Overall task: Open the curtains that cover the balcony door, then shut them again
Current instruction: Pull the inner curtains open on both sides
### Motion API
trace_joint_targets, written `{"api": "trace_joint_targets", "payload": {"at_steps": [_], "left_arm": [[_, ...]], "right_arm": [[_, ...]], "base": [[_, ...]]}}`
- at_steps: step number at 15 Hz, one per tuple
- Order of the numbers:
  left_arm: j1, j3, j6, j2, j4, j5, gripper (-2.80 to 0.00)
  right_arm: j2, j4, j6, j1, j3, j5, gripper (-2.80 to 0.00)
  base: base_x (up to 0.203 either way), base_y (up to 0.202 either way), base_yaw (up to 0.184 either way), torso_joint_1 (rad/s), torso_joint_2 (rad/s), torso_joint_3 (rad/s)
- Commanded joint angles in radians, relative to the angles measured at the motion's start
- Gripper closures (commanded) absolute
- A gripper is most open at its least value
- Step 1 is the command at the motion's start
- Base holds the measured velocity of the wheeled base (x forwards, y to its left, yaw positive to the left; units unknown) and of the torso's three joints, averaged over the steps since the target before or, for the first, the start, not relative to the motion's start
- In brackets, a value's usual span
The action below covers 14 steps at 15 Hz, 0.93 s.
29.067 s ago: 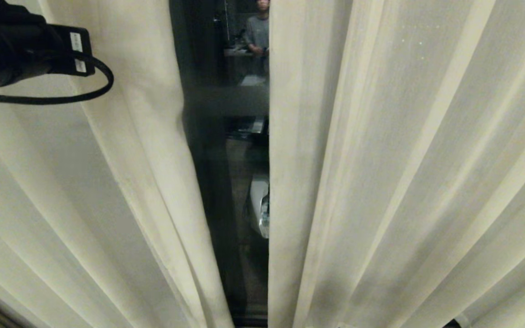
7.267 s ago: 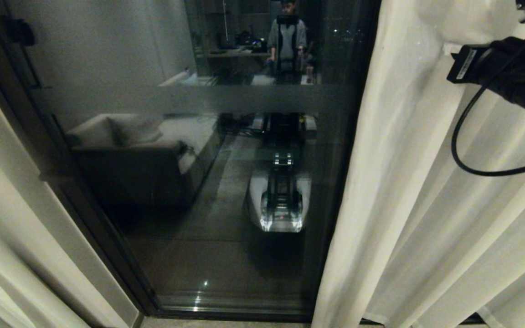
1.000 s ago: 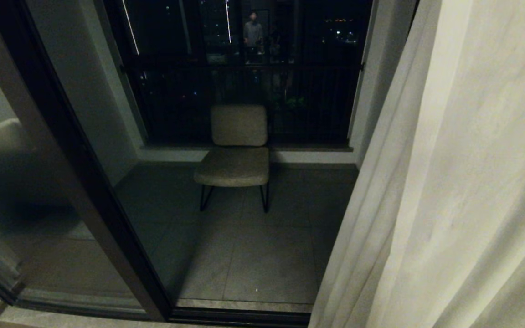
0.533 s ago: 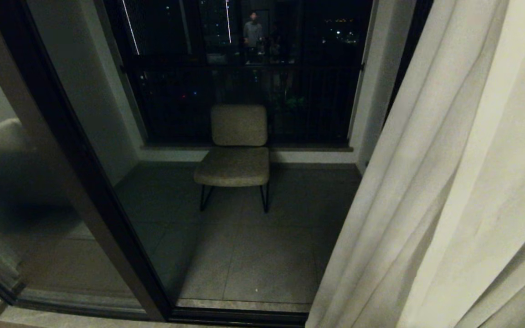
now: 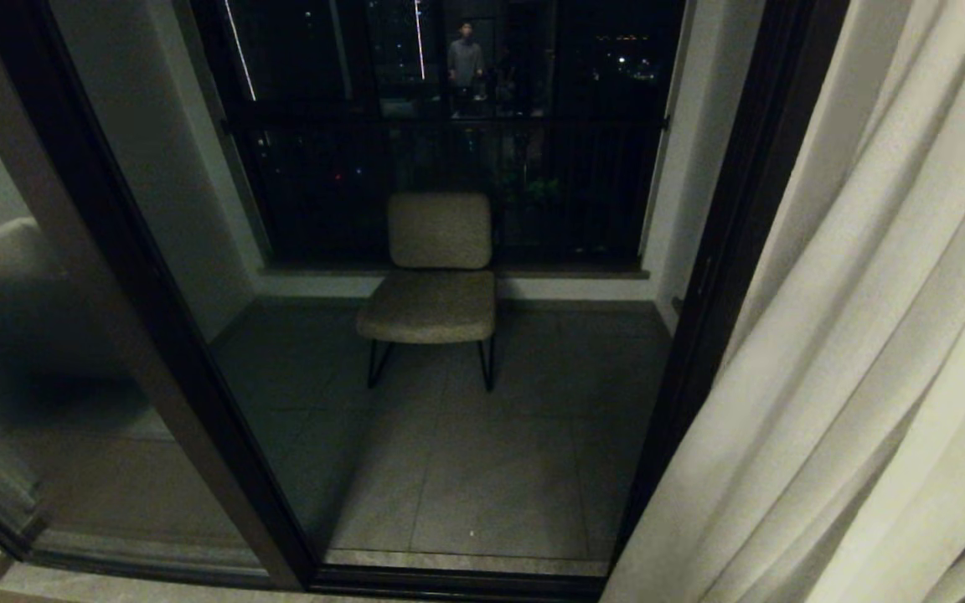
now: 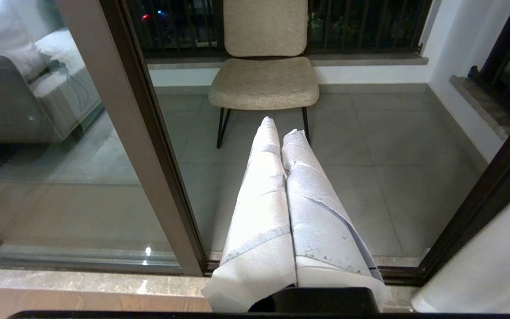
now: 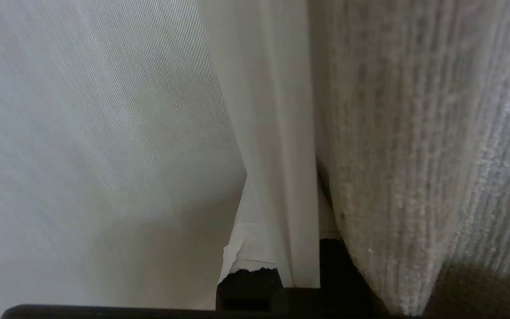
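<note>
Since a second ago the right curtain panel [image 5: 859, 377] has slid further toward the right edge of the head frame, baring the dark upright of the balcony door [image 5: 725, 276] and more of the beige chair's [image 5: 436, 268] floor. The right gripper [image 7: 277, 266] sits buried in the folds, jaws closed with a thin fold of fabric between them. The left gripper [image 6: 281, 128] hangs parked, jaws closed and empty. The risks: that thin pinch slipping, or the cloth snagging.
</note>
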Motion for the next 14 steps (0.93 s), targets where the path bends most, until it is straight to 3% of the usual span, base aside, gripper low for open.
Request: {"api": "trace_joint_targets", "payload": {"at_steps": [1, 8, 14], "left_arm": [[0.000, 0.000, 0.001, 0.000, 0.000, 0.000, 0.00], [0.000, 0.000, 0.001, 0.000, 0.000, 0.000, 0.00], [0.000, 0.000, 0.001, 0.000, 0.000, 0.000, 0.00]], "right_arm": [[0.017, -0.001, 0.001, -0.008, -0.005, 0.001, 0.00], [-0.109, 0.000, -0.001, 0.039, 0.042, 0.091, 0.00], [-0.295, 0.003, -0.001, 0.281, 0.216, 0.129, 0.00]], "base": [[0.000, 0.000, 0.000, 0.000, 0.00, 0.000], [0.000, 0.000, 0.000, 0.000, 0.00, 0.000], [0.000, 0.000, 0.000, 0.000, 0.00, 0.000]]}}
